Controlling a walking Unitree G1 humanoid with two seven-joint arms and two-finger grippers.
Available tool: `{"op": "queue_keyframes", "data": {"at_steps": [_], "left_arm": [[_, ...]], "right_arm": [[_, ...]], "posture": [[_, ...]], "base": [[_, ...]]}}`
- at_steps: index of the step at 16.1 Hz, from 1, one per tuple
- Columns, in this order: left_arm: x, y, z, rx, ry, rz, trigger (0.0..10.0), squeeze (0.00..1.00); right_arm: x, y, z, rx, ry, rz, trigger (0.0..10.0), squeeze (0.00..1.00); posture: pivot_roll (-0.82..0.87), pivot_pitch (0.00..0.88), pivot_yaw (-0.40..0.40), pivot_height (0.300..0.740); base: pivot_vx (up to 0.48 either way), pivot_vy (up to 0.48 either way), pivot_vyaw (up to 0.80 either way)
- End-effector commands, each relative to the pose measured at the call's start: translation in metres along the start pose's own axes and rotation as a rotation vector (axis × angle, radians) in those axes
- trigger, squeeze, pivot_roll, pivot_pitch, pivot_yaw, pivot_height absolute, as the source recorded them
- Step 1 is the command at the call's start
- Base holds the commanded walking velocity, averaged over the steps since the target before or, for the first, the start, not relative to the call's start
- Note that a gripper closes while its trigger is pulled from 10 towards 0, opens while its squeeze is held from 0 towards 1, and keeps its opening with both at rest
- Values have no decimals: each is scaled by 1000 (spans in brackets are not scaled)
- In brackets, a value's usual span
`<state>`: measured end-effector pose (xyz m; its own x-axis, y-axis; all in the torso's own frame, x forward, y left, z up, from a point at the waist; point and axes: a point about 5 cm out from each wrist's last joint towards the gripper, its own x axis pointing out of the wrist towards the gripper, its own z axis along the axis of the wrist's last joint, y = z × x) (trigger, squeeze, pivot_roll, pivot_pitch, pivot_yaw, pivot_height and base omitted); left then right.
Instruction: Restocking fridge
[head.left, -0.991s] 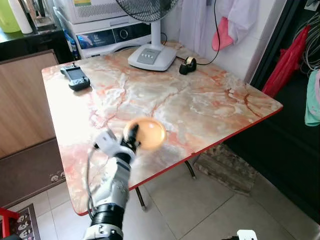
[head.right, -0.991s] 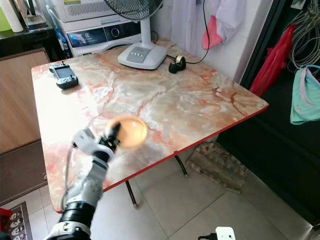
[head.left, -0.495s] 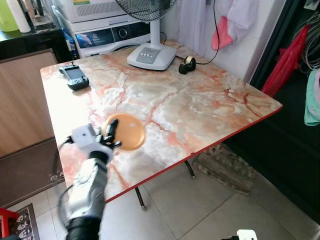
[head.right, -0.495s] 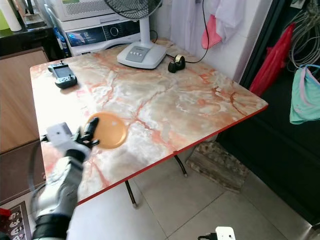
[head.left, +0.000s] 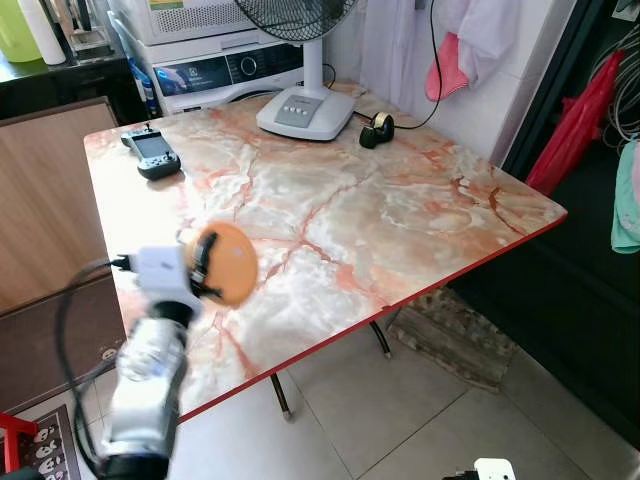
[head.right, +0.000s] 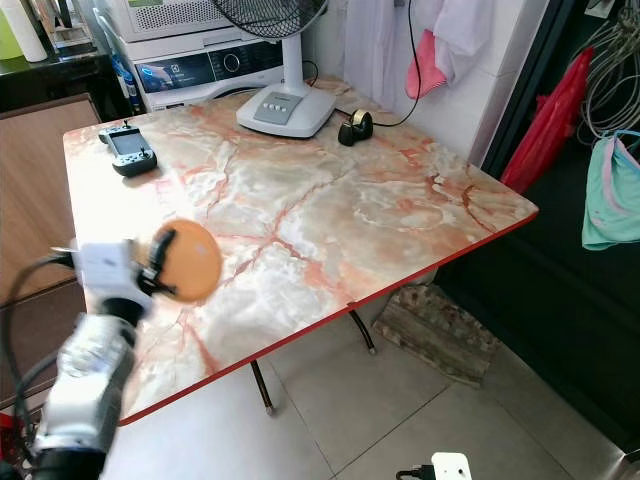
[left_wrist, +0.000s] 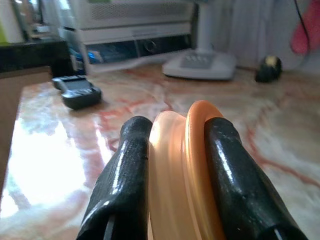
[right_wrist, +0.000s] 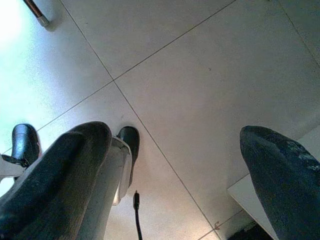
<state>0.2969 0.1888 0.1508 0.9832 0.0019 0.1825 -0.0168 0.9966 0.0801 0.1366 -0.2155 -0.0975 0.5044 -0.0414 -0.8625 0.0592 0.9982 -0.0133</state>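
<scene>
Writing: I can read no brand clearly; the washing machine far left behind the table shows a dark panel with pale lettering too small for me to make out
Left gripper: my two black fingers are clamped on an orange lid, one finger on each face, gripping it edge-on
Orange lid, place: held up over the near left part of the marble table, near its left edge, clear of the tabletop
Lid detail: in the left wrist view I see an orange rim and a paler inner ring pinched between the fingers; its lower part is cut off by the picture's edge
Right gripper: hanging low over the tiled floor, fingers spread wide with nothing between them
Table, far side: white fan base with grey buttons, a dark tape dispenser just to its right, a handheld controller at the far left
Hard to make out: my left arm is blurred; the fan's head is cut off at the top
Right of table: red cloth and teal cloth hanging against a dark opening
</scene>
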Motion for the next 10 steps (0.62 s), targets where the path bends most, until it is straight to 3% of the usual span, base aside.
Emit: {"op": "queue_keyframes", "data": {"at_steps": [1, 2, 4, 10], "left_arm": [[1, -5, 5, 107, -30, -27, 10000, 0], [2, -7, 5, 158, -31, -37, 10000, 0], [7, -3, 10, 176, -53, -35, 10000, 0], [8, -14, 14, 176, -76, -57, 10000, 0]], "right_arm": [[-1, -2, -4, 15, 5, -10, 10000, 0], [-1, -1, -4, 24, 5, -12, 10000, 0], [-1, 0, -7, 4, 33, 0, 10000, 0], [-1, 3, -9, 0, 44, 8, 10000, 0]], "posture": [[43, 0, -4, 740], [43, 0, -4, 740], [45, 0, 3, 740], [47, 0, 8, 740]], "base": [[0, 0, 0], [0, 0, 0], [0, 0, -247], [0, 0, -740]]}}
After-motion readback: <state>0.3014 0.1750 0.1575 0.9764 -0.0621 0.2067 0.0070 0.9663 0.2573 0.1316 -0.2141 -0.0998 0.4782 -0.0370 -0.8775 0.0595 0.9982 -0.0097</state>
